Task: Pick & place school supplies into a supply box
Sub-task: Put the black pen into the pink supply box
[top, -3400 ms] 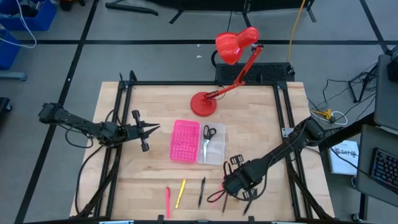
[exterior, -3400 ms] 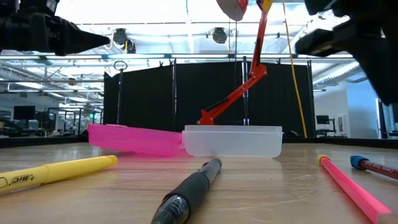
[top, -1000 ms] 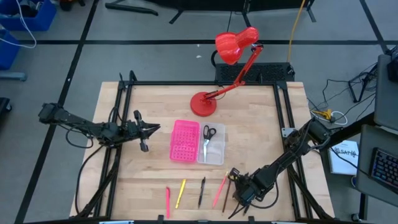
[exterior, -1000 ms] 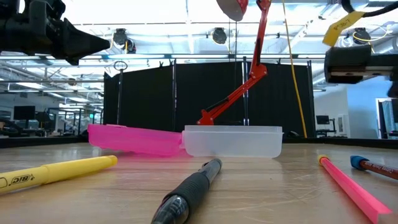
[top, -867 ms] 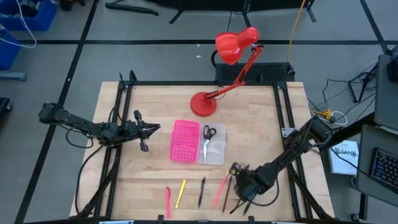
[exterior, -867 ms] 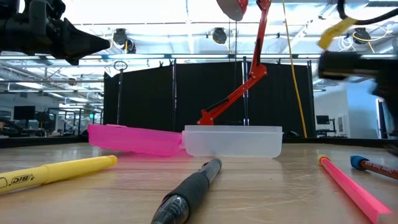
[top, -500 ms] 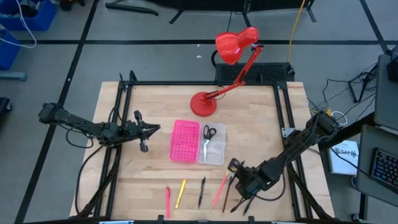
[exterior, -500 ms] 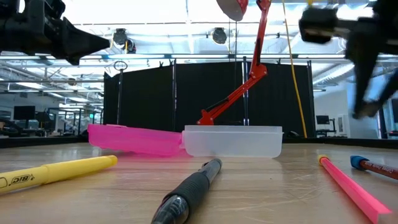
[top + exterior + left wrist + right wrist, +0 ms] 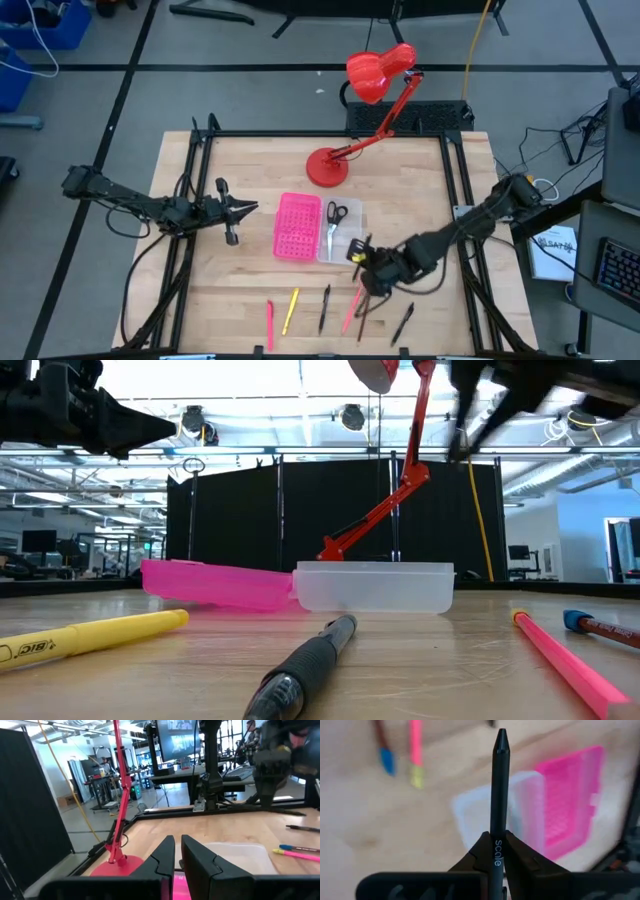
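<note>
High view, from above: the supply box (image 9: 318, 231) lies open at the middle of the wooden tabletop (image 9: 420, 190), pink half on the left, clear half on the right. The clear half holds one pair of black-handled scissors (image 9: 332, 222); the pink half looks empty. The right claw (image 9: 362, 262) hovers just beside the clear half's near right corner, pinching a black pen (image 9: 359, 250). On the tabletop nearer the front edge lie six loose supplies: a pink pen (image 9: 269, 324), a yellow pen (image 9: 290, 309), a black pen, another pink pen (image 9: 352, 307), a dark pencil beside it and one more black pen (image 9: 402, 323) to the right. The left claw (image 9: 247, 207) waits well left of the box, fingers slightly apart. A red desk lamp (image 9: 362, 105) stands behind the box.

Low view: both halves of the box sit side by side across the tabletop.

Left wrist view: the left claw's fingers (image 9: 163, 856) nearly touch, holding nothing.

Right wrist view: the right claw's fingers (image 9: 514, 851) clamp the upright black pen (image 9: 498, 795), with the box lying beyond it.
</note>
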`<state>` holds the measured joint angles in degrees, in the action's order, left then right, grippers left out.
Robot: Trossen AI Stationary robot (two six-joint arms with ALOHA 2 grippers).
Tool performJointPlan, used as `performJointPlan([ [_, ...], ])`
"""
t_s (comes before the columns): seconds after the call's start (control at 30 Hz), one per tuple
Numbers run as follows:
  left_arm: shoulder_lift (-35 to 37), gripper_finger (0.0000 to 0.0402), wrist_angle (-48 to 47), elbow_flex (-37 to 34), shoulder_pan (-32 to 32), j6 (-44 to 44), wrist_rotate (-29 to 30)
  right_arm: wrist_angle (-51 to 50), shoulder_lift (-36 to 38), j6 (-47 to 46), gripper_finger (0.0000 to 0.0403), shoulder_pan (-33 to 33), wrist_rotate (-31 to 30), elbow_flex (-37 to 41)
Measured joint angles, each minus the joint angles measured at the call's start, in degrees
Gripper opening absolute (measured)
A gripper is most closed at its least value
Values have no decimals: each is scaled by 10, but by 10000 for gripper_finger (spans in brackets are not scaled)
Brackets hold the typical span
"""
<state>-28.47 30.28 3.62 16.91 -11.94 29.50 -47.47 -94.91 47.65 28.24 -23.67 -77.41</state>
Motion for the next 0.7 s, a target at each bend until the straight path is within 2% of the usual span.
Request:
performJointPlan([
  [0.17,0,42,0,0,0,-9,0,29,0,108,22,-87,77,-36],
  [0.3,0,42,-1,0,0,-31,0,27,0,152,22,-175,153,-36],
  [0.37,0,42,-1,0,0,-32,0,17,-8,175,22,-212,168,-36],
  [0.53,0,42,-2,0,0,-37,0,40,-34,229,22,-262,210,-24],
  [0.7,0,42,-6,0,0,-88,1,64,-83,275,22,-285,237,-17],
])
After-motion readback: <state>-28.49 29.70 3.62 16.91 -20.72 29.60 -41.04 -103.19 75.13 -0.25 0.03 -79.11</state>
